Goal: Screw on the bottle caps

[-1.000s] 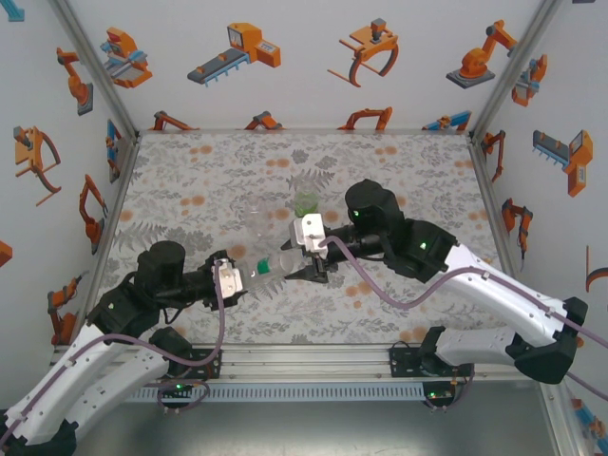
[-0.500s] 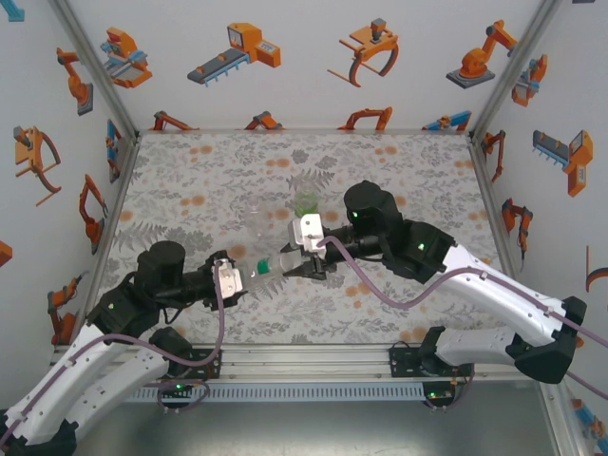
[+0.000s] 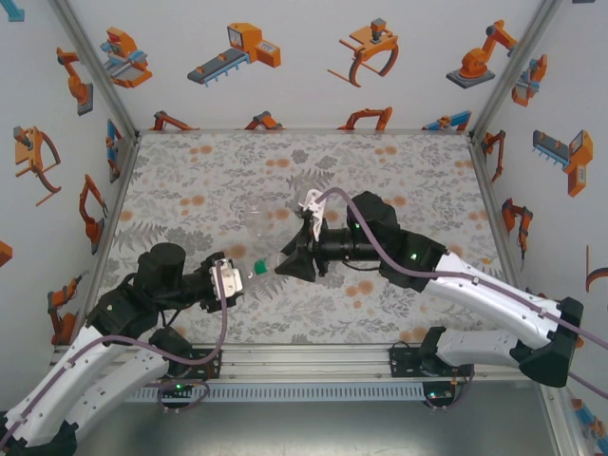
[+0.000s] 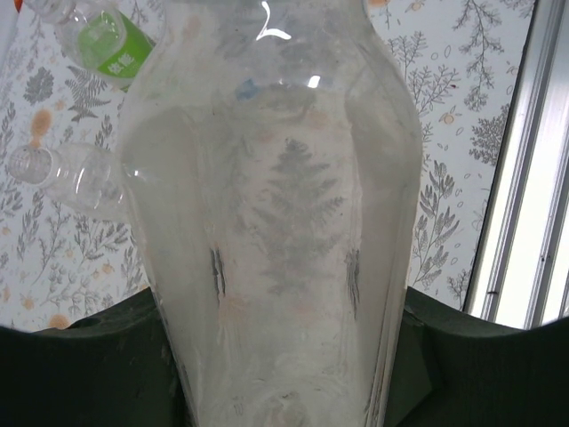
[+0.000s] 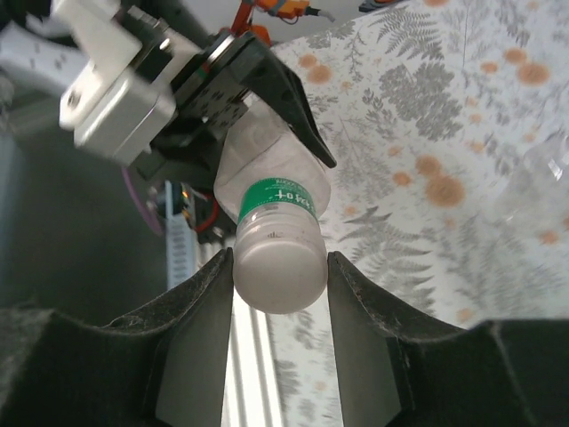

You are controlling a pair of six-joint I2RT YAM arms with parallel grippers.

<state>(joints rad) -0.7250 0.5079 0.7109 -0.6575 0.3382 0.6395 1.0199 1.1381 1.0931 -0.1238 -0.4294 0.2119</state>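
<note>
My left gripper (image 3: 237, 276) is shut on the base of a colourless bottle (image 3: 258, 268) with a green neck band, held at a slant, mouth end raised and pointing right. In the left wrist view the bottle (image 4: 276, 178) sits between the left gripper's (image 4: 283, 365) jaws. A white cap (image 5: 278, 274) sits on the bottle's neck (image 5: 276, 200). My right gripper (image 5: 280, 267) is shut on this cap, one finger touching each side. From above, the right gripper (image 3: 284, 266) meets the bottle's mouth end.
A second colourless bottle (image 3: 258, 220) stands behind the held one. The left wrist view shows a green-labelled bottle (image 4: 111, 40) and a colourless one (image 4: 67, 178) on the patterned table. An aluminium rail (image 3: 304, 359) runs along the near edge.
My right wrist has rolled over and its jaws have closed onto the white cap at the bottle's mouth. The left gripper and the bottle have hardly moved.
</note>
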